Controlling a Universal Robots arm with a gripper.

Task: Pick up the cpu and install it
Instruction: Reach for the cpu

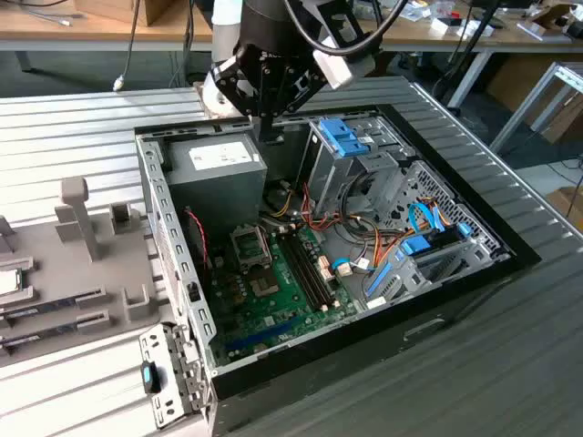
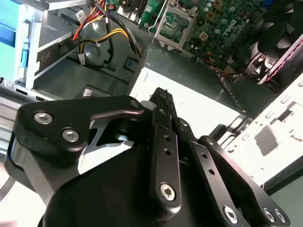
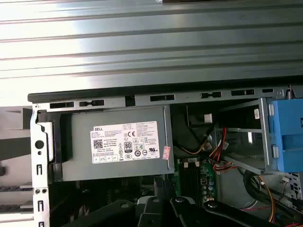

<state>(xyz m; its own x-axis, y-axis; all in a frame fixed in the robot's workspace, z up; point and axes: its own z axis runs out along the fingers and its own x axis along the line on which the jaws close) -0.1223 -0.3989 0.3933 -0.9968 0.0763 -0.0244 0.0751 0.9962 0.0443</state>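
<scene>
Black linked end effector [image 2: 163,101], silver screws [image 2: 166,190], looping black cables [image 1: 339,29].

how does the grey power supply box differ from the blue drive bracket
The power supply box is grey with a white label on top; the drive bracket is bright blue, no label showing. The box is larger and sits toward the exterior view's left; the bracket is to its right. Both are inside the open computer case.

The table [image 1: 82,127] is a ribbed metal surface, pale in the upper left of the exterior view and darker grey in the lower right. Directly on it stand an open computer case [image 1: 364,339] in the middle of the frame and a grey holder tray [image 1: 46,250] at the left edge, just beside the case.
</scene>
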